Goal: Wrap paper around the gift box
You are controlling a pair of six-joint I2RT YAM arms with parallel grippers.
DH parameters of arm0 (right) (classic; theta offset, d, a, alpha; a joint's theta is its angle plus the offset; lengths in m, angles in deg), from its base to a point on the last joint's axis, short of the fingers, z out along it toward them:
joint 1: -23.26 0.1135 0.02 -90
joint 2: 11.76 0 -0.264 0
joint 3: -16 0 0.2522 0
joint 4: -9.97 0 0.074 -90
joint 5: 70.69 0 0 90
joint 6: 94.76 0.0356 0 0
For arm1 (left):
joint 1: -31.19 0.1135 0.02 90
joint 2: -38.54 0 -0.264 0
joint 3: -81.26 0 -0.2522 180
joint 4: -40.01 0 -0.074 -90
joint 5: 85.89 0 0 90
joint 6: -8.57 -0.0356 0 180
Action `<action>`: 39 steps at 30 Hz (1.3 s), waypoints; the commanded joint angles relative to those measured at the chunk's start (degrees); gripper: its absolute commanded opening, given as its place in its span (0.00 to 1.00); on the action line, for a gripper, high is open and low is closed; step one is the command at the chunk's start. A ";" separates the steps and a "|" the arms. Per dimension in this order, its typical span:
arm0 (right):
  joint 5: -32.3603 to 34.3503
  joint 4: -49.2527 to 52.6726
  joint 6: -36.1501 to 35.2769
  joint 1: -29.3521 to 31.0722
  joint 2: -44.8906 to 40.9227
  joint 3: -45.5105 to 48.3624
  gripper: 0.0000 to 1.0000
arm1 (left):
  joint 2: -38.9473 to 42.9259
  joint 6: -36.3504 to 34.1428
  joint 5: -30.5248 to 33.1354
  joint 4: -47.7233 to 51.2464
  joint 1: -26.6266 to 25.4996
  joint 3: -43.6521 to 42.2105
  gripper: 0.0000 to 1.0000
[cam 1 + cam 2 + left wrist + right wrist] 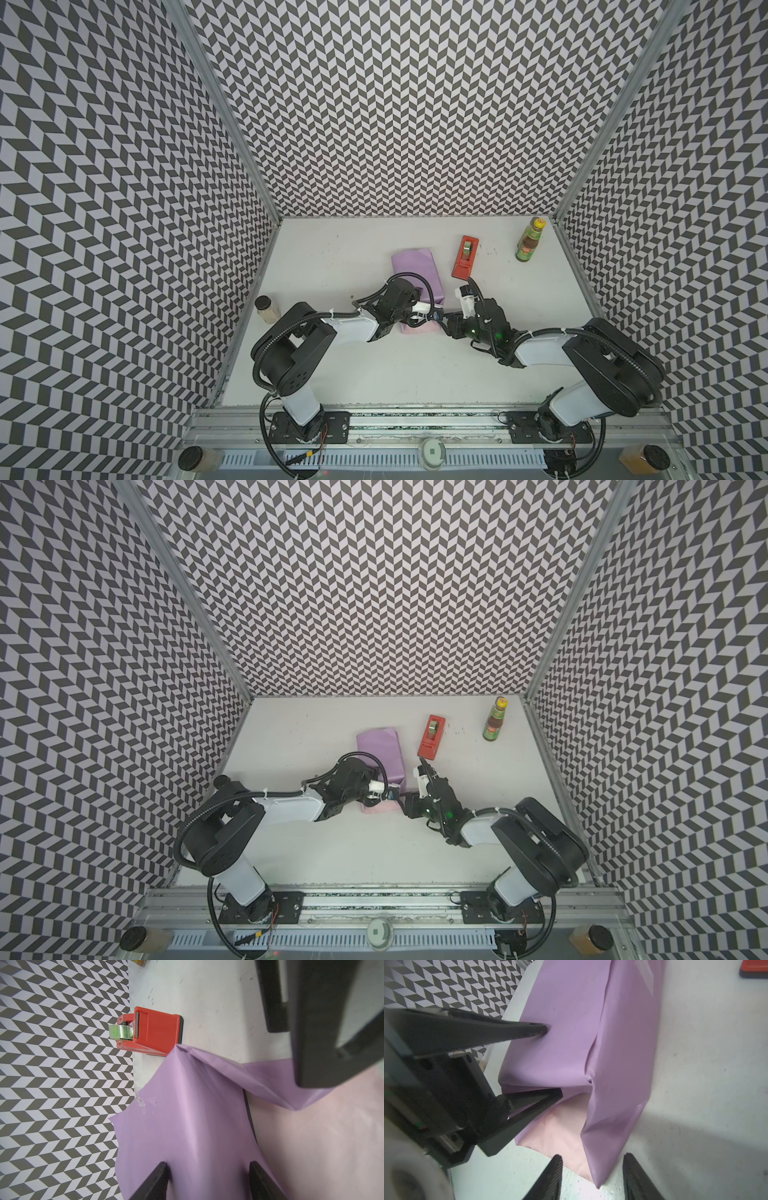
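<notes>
The paper [411,270] [378,746] lies folded lilac-side out into a long parcel on the table. The gift box is hidden inside it. At the near end the parcel gapes, showing the pale pink inner face [560,1132]. My left gripper [207,1167] [553,1060] [428,311] is clamped on the parcel. One fingertip presses on the parcel's top and the other sits at the gaping end. My right gripper [591,1159] [448,323] is open at that same end. The pointed lilac flap [604,1167] lies loose between its fingers.
A red tape dispenser [465,257] [155,1032] stands just right of the parcel. A sauce bottle [530,241] is at the back right and a small jar [266,309] at the left wall. Patterned walls close off three sides of the white table [353,257].
</notes>
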 commanded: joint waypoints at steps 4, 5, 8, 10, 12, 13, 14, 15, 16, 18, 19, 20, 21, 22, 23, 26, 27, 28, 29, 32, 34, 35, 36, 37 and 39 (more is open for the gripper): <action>3.09 -0.04 2.73 2.03 1.82 -0.06 0.54 | -2.57 0.55 -3.27 5.11 -1.25 -1.70 0.63; 3.24 -0.07 2.83 2.36 2.23 -0.19 0.54 | -2.57 0.55 -3.20 5.07 -1.25 -1.68 0.63; 4.45 0.45 3.05 3.40 3.03 -0.76 0.54 | -2.57 0.64 -3.27 4.96 -1.29 -1.72 0.63; 4.08 -0.62 3.59 3.71 3.79 -0.77 0.54 | -2.65 0.64 -3.27 4.85 -1.25 -1.70 0.63; 2.65 -2.69 4.43 3.85 5.17 -0.77 0.53 | -2.67 0.73 -3.41 4.77 -1.26 -1.64 0.63; 1.87 -3.91 4.95 3.94 5.87 -0.72 0.53 | -2.75 0.81 -3.40 4.76 -1.25 -1.69 0.62; 0.84 -5.39 5.71 3.94 6.61 -0.68 0.52 | -2.75 0.90 -3.45 4.71 -1.26 -1.72 0.63; 0.06 -6.78 6.48 3.94 7.41 -0.65 0.51 | -2.83 0.93 -3.45 4.74 -1.23 -1.66 0.63; -0.47 -7.89 7.04 3.94 7.95 -0.59 0.51 | -2.83 0.91 -3.44 4.76 -1.26 -1.68 0.63; -1.12 -10.43 8.21 3.93 8.64 -0.33 0.49 | -2.75 1.07 -3.45 4.76 -1.34 -1.81 0.63; -1.32 -11.66 8.50 3.94 8.78 -0.16 0.48 | -2.75 1.00 -3.41 4.71 -1.33 -1.78 0.63; -1.67 -12.91 8.78 3.94 8.87 -0.07 0.47 | -2.75 0.99 -3.45 4.71 -1.34 -1.81 0.63; -1.95 -14.13 9.11 3.94 9.00 0.00 0.47 | -2.80 1.00 -3.44 4.67 -1.33 -1.86 0.63; -2.03 -15.11 9.33 3.94 9.04 0.11 0.46 | -2.83 1.00 -3.37 4.59 -1.34 -1.85 0.62; -2.02 -16.03 9.64 3.94 9.05 0.26 0.45 | -2.83 1.00 -3.36 4.67 -1.33 -1.83 0.62; 0.82 -14.43 9.72 3.94 7.65 0.55 0.43 | -2.84 1.07 -3.36 4.67 -1.33 -1.81 0.63; 1.87 -13.45 9.45 3.94 6.90 0.63 0.43 | -2.83 1.16 -3.32 4.67 -1.29 -1.80 0.63; 2.72 -13.00 9.26 3.94 6.25 0.93 0.43 | -2.75 1.19 -3.43 4.67 -1.33 -1.79 0.62; 3.86 -12.14 9.34 3.94 5.33 1.20 0.43 | -2.75 1.21 -3.54 4.61 -1.42 -1.82 0.62; 7.31 -8.71 9.21 3.94 3.12 1.22 0.43 | -2.82 1.26 -3.49 4.50 -1.42 -1.77 0.63; 7.78 -7.65 9.04 3.94 2.94 0.52 0.45 | -2.75 1.35 -3.65 4.41 -1.43 -1.85 0.63; 7.26 -7.73 9.35 3.94 2.94 0.23 0.46 | -2.82 1.34 -3.76 4.24 -1.40 -1.89 0.63; 6.94 -7.97 9.73 3.94 2.98 -0.04 0.47 | -2.92 1.34 -3.67 4.23 -1.42 -1.85 0.62; 6.78 -8.00 10.14 3.94 3.05 -0.22 0.47 | -2.92 1.34 -3.63 4.23 -1.42 -1.81 0.62; 6.74 -7.93 10.71 3.94 3.31 -0.82 0.47 | -2.93 1.43 -3.63 4.23 -1.40 -1.74 0.62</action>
